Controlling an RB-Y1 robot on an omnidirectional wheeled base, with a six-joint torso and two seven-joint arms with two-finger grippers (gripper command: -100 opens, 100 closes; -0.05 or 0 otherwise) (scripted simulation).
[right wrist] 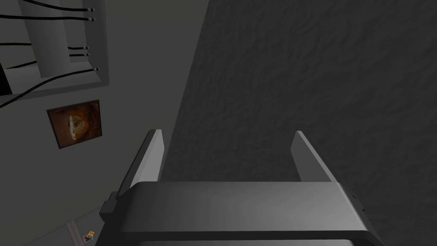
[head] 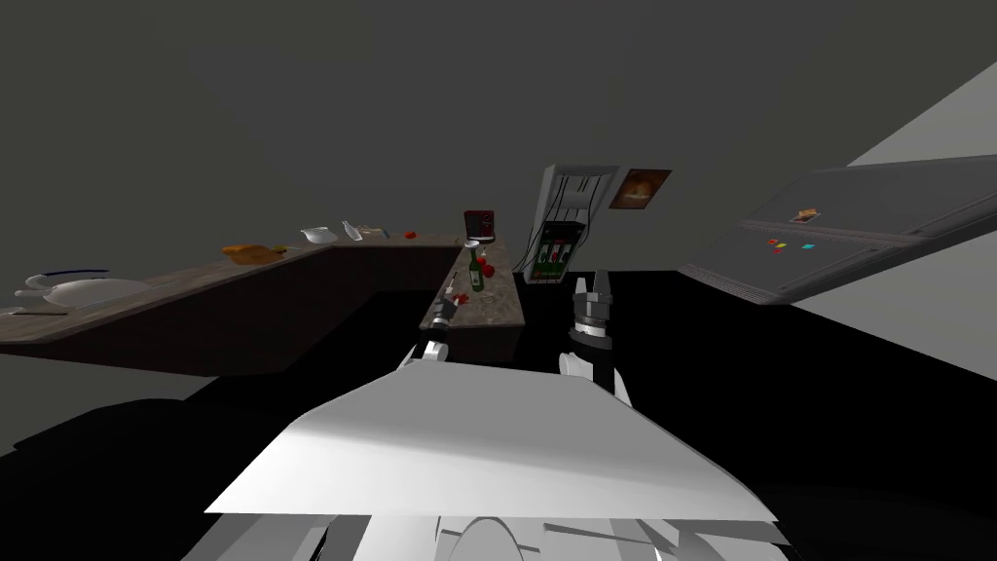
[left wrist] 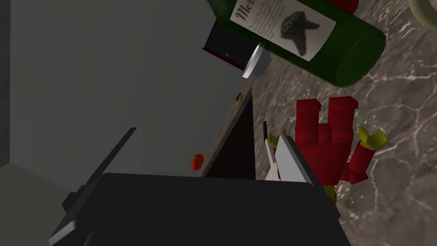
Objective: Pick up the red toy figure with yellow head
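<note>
Brown veined stone tops the counter (head: pixel 492 310), which in the head view runs in an L along the wall and juts toward me as a narrow arm. On that arm the red toy figure (head: pixel 460 300) is a small red speck close to the counter's left edge. The left gripper (head: pixel 449 312) is right at it, and a green bottle (head: pixel 477 275) stands upright just behind. The right gripper (head: pixel 593 290) hangs off the counter's right side, apart from it and pointing up. Farther along the counter sit white dishes (head: pixel 78 289) and a dark red appliance (head: pixel 479 224).

From the left wrist, the toy figure (left wrist: pixel 326 145) lies on the stone, blocky and deep red. Two square legs point toward the bottle, the torso is boxy, and the arms stick out to either side and end in curved yellow hands. A sliver of its yellow head peeks out at the edge of the gripper's dark body, mostly hidden. The left fingers are spread wide and hold nothing. The light finger (left wrist: pixel 292 160) overlaps one side of the torso, though I cannot tell whether it touches. The dark finger (left wrist: pixel 106 164) stands well off, past the counter's edge. So the figure lies at one finger, not between the two. The bottle carries a white label with script and a black blot.

From the right wrist, both fingers (right wrist: pixel 155 158) stand apart with nothing between them.
</note>
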